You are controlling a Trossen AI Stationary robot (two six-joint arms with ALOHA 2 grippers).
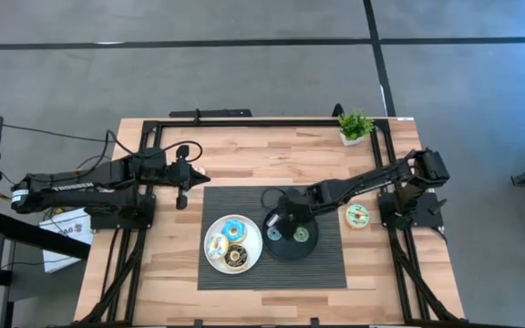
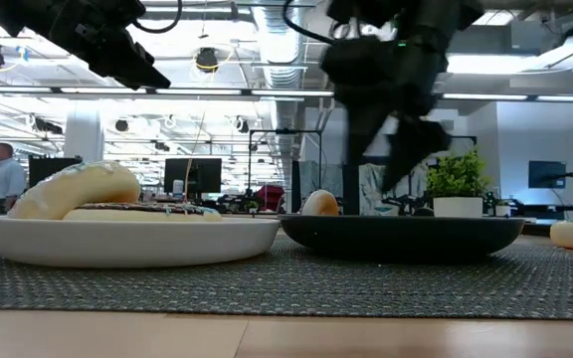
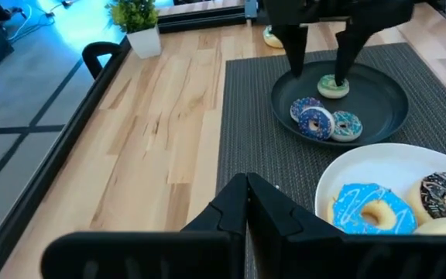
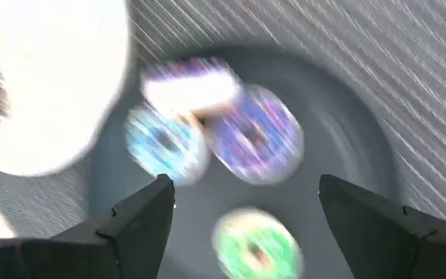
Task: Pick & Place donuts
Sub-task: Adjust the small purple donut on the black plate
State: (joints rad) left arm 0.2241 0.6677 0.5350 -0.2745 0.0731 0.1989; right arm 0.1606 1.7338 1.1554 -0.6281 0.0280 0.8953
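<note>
Right claw [image 1: 282, 221] hangs wide open, empty, over the round black plate [image 1: 292, 252] holding small purple, blue and green iced toy donuts [image 3: 317, 122]. Left claw [image 1: 181, 198] sits pinched shut above bare wooden worktop [image 1: 244, 155].

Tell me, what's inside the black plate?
The black plate holds small donuts: a green donut, two purple donuts and a blue donut. The right gripper hangs over them, jaws open, hiding part of the plate.

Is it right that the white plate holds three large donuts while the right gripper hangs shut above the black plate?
Not quite: the right gripper is open, as the right wrist view shows. It does hang above the black plate, and the white plate holds three large donuts.
</note>
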